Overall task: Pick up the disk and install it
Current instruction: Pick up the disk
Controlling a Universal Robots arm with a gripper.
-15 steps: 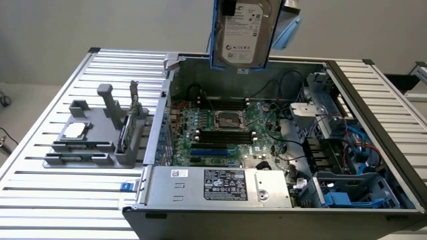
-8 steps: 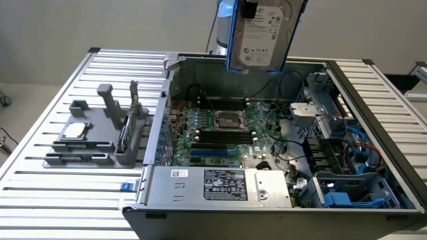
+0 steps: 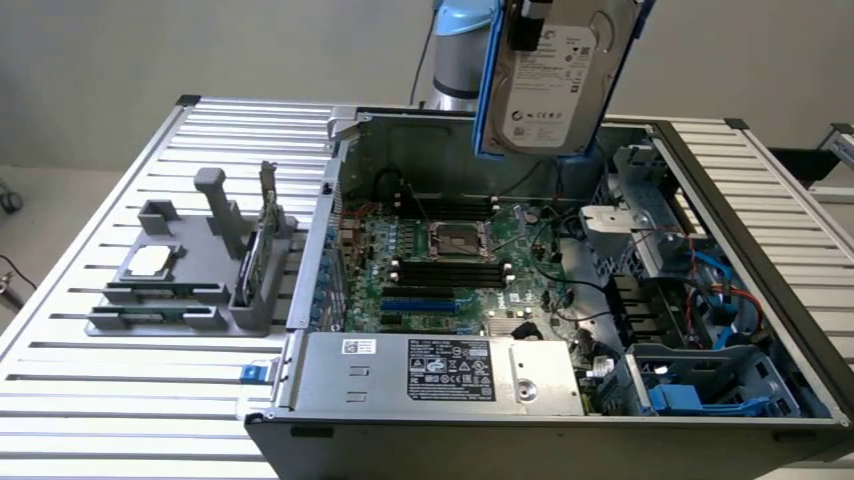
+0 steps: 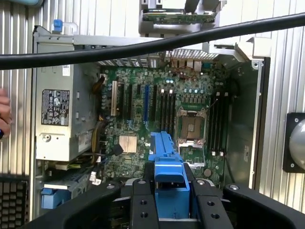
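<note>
Your gripper [image 4: 170,191] is clamped on the disk [image 3: 554,80]. Its two black fingers [image 4: 144,200] press either side of the blue carrier, with no gap showing.

One disk. It is held upright, white label facing the exterior camera, blue carrier down both long edges. It hangs above the far end of the open computer case [image 3: 334,200], touching nothing else. In the wrist view its blue edge [image 4: 167,148] points down at the motherboard [image 4: 143,119].

Above it is one robot arm, a pale blue joint [image 3: 461,30] just behind the disk. One black cable [image 4: 143,45] crosses in front of the wrist camera.

Inside the case, you have:
- One CPU socket [image 3: 458,240], empty metal frame, near the board's middle.
- Memory slots on both sides of the socket. It looks like four on one side; the other bank is too cluttered to count.
- One blue expansion slot [image 4: 145,102] and one white slot [image 4: 113,98].
- One small finned heatsink [image 4: 127,143].
- One grey power supply box [image 3: 427,372], labelled, along the near wall.
- One blue drive tray [image 3: 681,395] in the near corner at the exterior view's right.

Outside the case, at the exterior view's left, is one grey fixture [image 3: 187,290] on the slatted table [image 3: 107,400]. It carries one small square silver chip [image 3: 147,260] and three thin boards on edge [image 3: 267,225], one tall and two low.

One person's hand [image 4: 3,114] shows at the frame edge, just beside the power supply box and over the slats.
</note>
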